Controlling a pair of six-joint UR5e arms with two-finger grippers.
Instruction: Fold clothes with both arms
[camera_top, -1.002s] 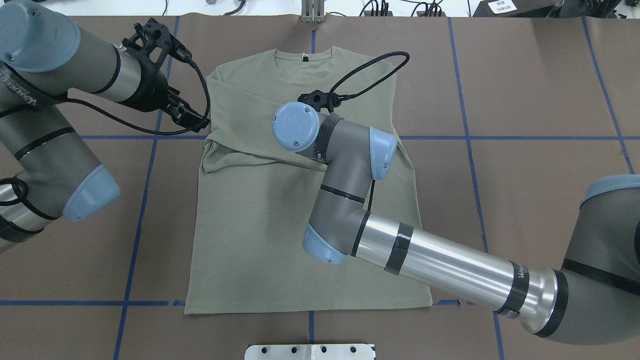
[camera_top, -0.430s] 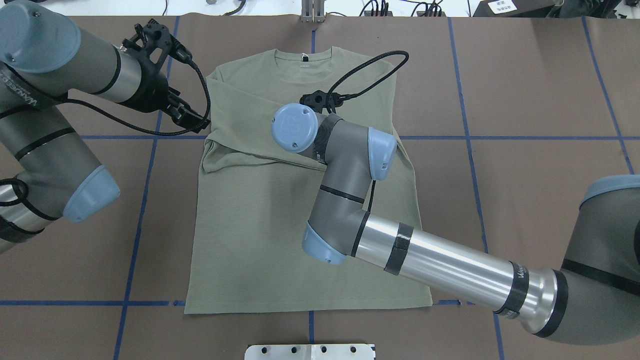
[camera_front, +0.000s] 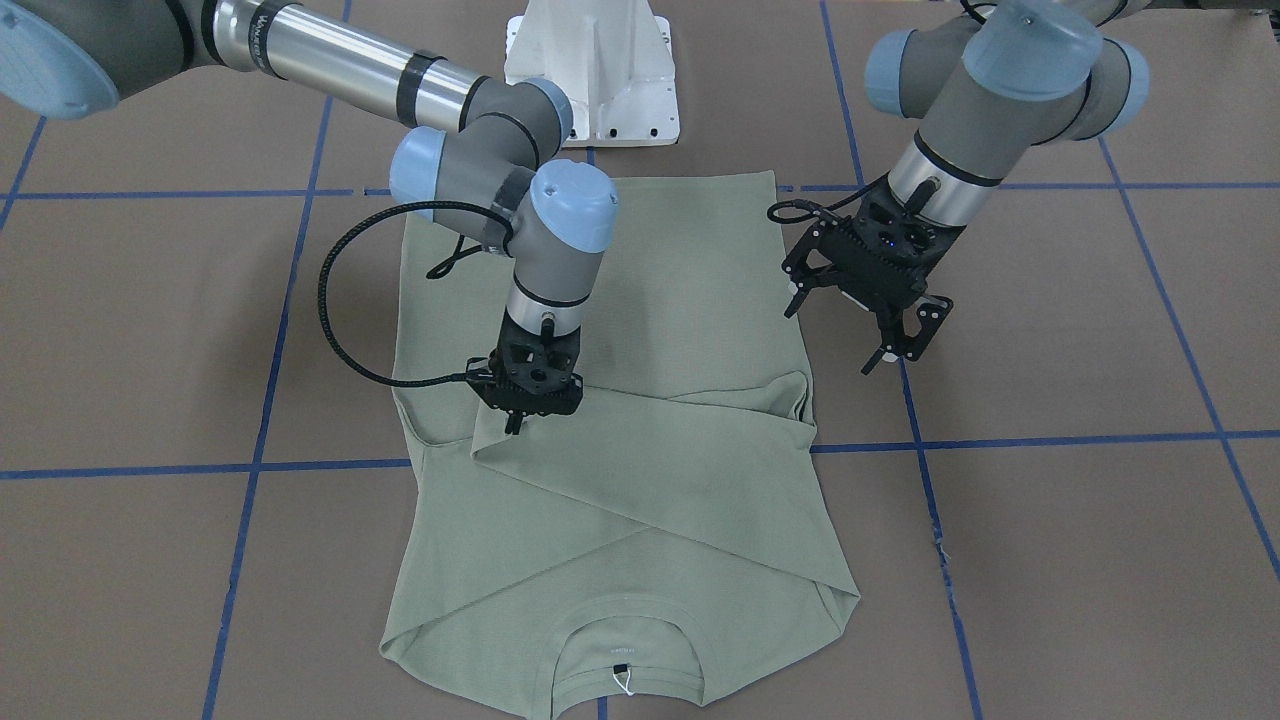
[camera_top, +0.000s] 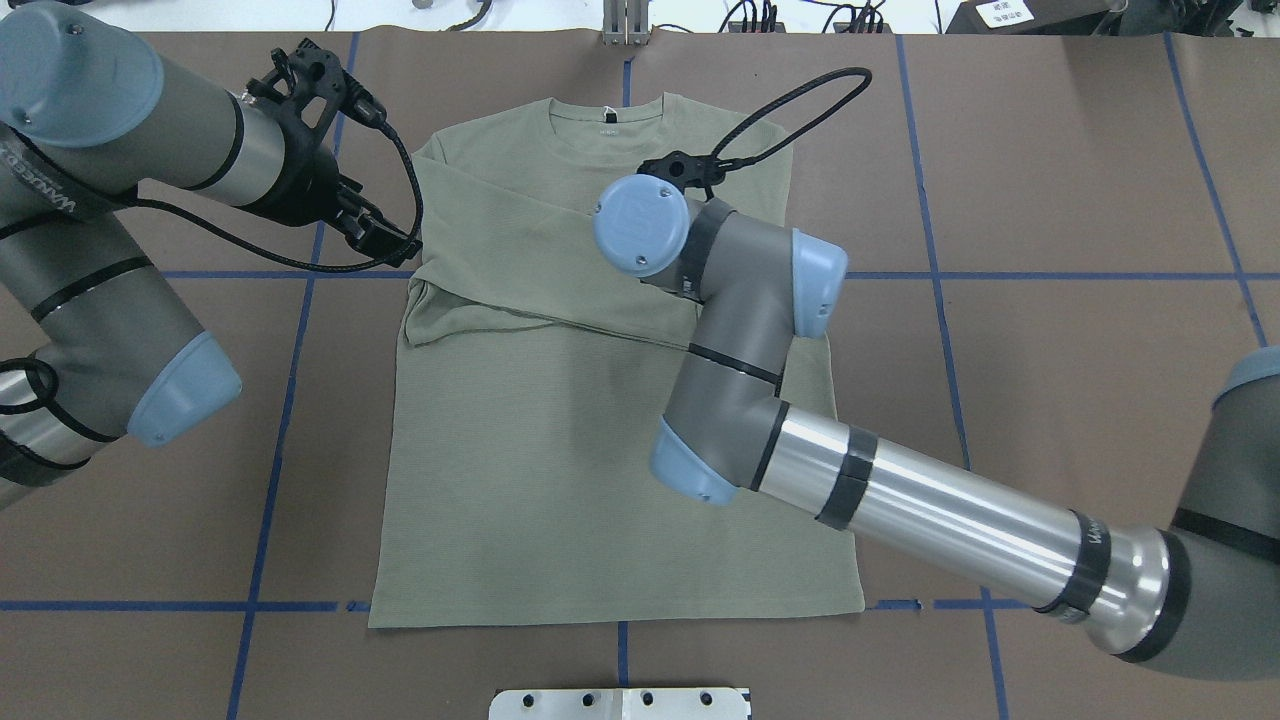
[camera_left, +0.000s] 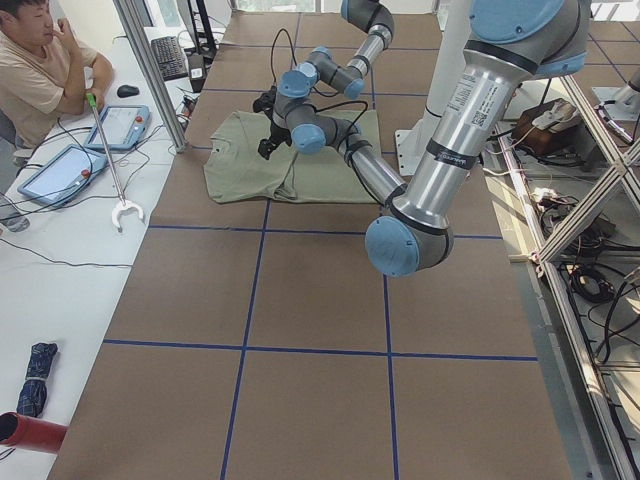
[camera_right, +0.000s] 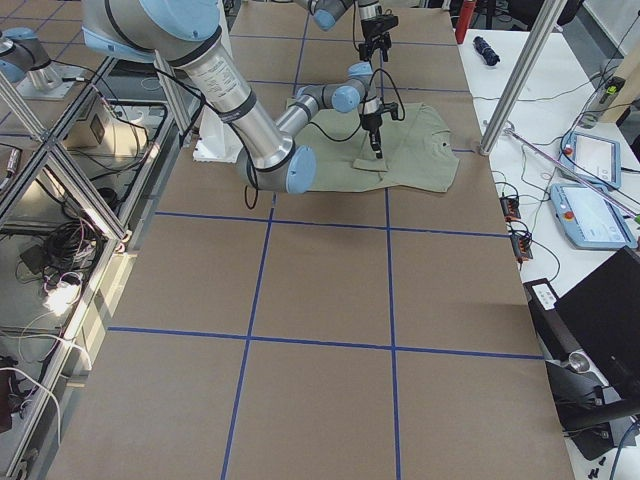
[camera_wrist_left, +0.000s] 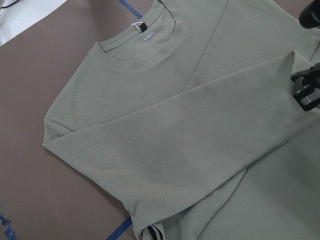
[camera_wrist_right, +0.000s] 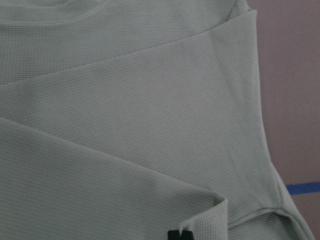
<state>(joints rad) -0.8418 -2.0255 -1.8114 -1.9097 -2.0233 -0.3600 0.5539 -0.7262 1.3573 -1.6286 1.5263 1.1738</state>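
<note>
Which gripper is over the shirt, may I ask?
The right gripper, tips on the shirt at its folded sleeve; the left gripper hangs open beside it.

A sage-green long-sleeved knit shirt (camera_top: 560, 480) is laid flat mid-way along the brown paper-covered worktop (camera_top: 1080, 180), hem toward the white metal base pedestal (camera_front: 600, 70), collar away from it. Both sleeves are crossed over the chest. The black two-finger right end effector (camera_front: 517, 420) is set at the upper sleeve's end. The black two-finger left end effector (camera_front: 895, 355) is held just beside the shirt's left edge.
</note>
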